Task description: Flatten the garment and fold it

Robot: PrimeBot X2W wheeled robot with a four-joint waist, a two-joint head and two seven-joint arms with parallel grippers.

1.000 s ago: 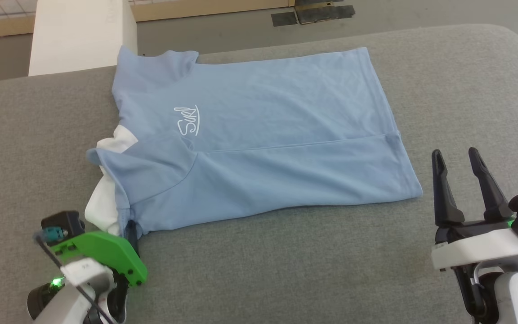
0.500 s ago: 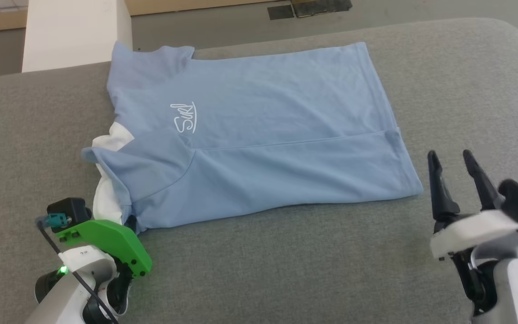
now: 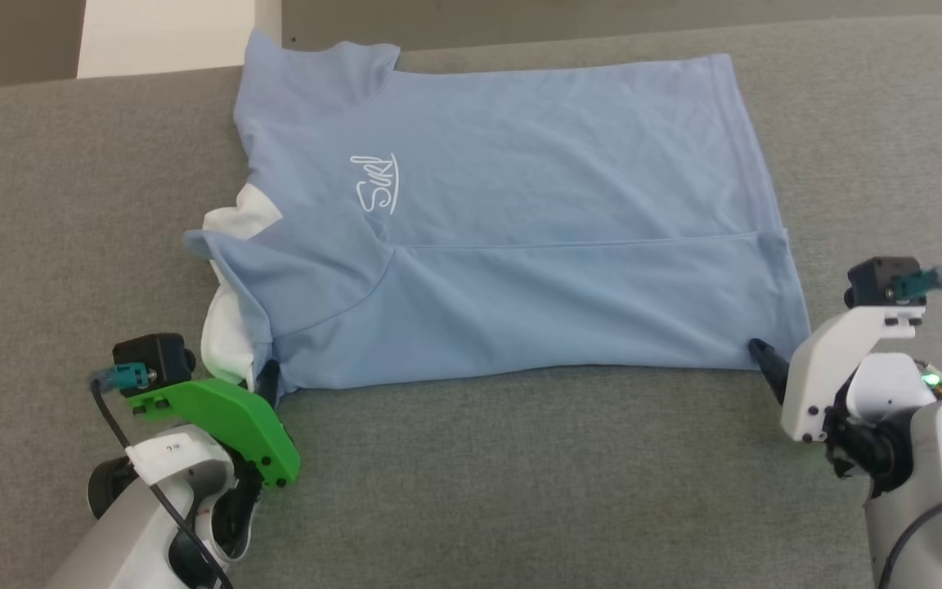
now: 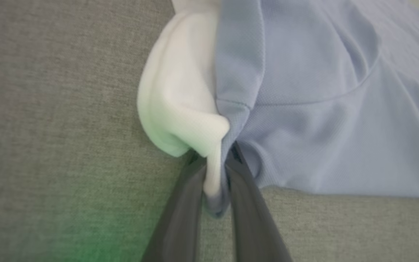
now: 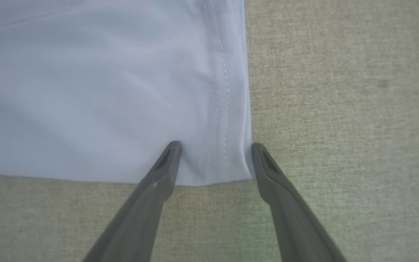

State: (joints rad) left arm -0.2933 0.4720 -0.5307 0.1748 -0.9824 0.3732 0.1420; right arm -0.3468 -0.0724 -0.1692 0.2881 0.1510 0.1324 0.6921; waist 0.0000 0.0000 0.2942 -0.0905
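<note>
**Close on the hem corner before any lift**

The light blue short-sleeved cotton shirt (image 3: 520, 204) lies spread on the grey fabric-covered surface (image 3: 520, 491). Its far sleeve reaches the surface's far edge, and a lengthwise fold appears to be laid along its near side.

The left pincer (image 4: 218, 171) is pinching a bunch of the white collar part (image 4: 180, 109) and blue cloth at the shirt's near corner, toward the surface's left edge. The right pincer (image 5: 215, 147) is spread and straddles the opposite near corner. One finger rests on the cloth inside the stitched hem (image 5: 220, 91); the other sits at the hem's outer edge.

The step in hand looks like the second grasp. It would go best if the right pincer presses low enough to gather every layer and closes inside the stitching. Both arms should then rise level, keeping the near edge taut.

Both arms reach in low from the near side, with the right wrist tipped down toward its corner.
</note>
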